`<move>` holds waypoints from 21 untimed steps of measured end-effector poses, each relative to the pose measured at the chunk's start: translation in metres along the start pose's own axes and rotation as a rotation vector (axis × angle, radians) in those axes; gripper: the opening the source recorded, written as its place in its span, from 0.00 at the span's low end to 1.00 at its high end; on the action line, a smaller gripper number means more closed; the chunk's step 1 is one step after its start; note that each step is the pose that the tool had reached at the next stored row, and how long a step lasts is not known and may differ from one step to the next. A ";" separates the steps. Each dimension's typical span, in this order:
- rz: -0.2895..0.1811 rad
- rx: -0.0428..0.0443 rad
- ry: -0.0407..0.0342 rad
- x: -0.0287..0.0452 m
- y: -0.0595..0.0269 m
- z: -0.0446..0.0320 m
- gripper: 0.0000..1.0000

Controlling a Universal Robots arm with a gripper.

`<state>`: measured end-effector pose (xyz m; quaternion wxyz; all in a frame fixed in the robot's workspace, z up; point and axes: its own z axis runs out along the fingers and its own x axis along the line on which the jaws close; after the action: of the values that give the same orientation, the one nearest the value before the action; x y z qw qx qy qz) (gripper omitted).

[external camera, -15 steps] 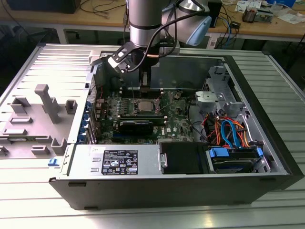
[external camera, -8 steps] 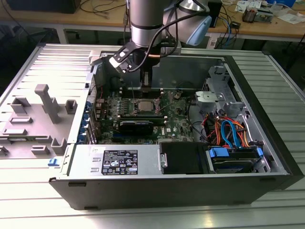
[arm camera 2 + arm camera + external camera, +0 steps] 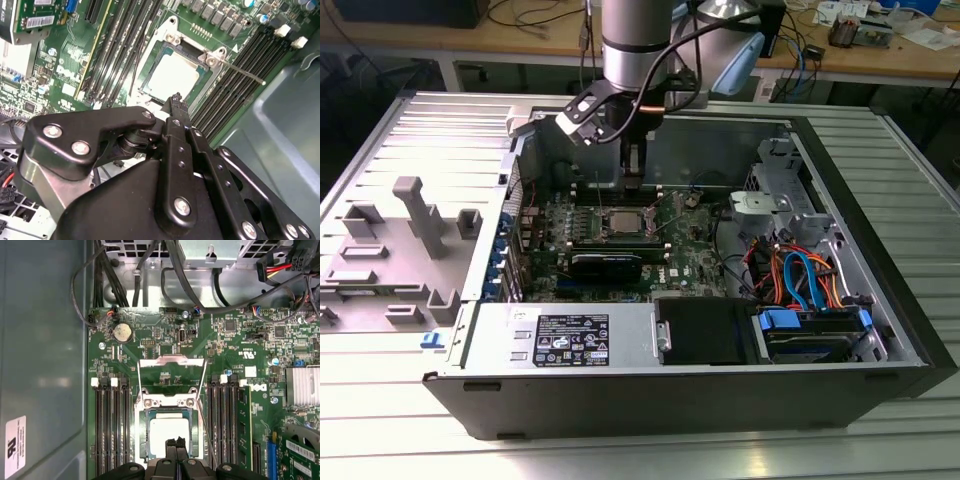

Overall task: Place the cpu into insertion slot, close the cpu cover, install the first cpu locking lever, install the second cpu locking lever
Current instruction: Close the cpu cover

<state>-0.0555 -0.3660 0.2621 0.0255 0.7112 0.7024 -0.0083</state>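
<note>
gripper (image 3: 176,441): nearest the wrist cameras; the two black fingers lie pressed together with nothing between them, tip poised just over the near edge of the chip; in the exterior view it hangs above the middle of the board (image 3: 633,180).
cpu (image 3: 168,431): lying flat in its seat, pale metal top up, square to the frame; also bright in the second wrist view (image 3: 172,77).
handling of the cpu: likely light, stiff and thin, with a smooth lid that would slip under a pinch from above; the underside is probably delicate, so opposite side edges look like the safe hold.
insertion slot (image 3: 141,436): silver rim around the chip, set between the banks of memory slots (image 3: 111,430).
cpu cover (image 3: 172,359): swung open beyond the socket, green board showing through its cut-out; looks like thin springy sheet, best pushed at its free edge.
locking lever (image 3: 245,73): a thin wire rod standing out to one side, unlatched.
far end: cables (image 3: 150,260) and grey case wall.
</note>
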 end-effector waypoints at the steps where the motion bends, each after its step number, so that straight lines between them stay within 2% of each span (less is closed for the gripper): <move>1: 0.000 0.0000 0.0000 0.0000 0.0009 0.0000 0.11; 10: 0.000 0.0000 0.0001 0.0001 0.0054 0.0000 0.11; 21: 0.000 -0.0001 0.0003 -0.0003 0.0056 -0.0079 0.11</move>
<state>-0.0501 -0.3659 0.2701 0.0255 0.7112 0.7024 -0.0082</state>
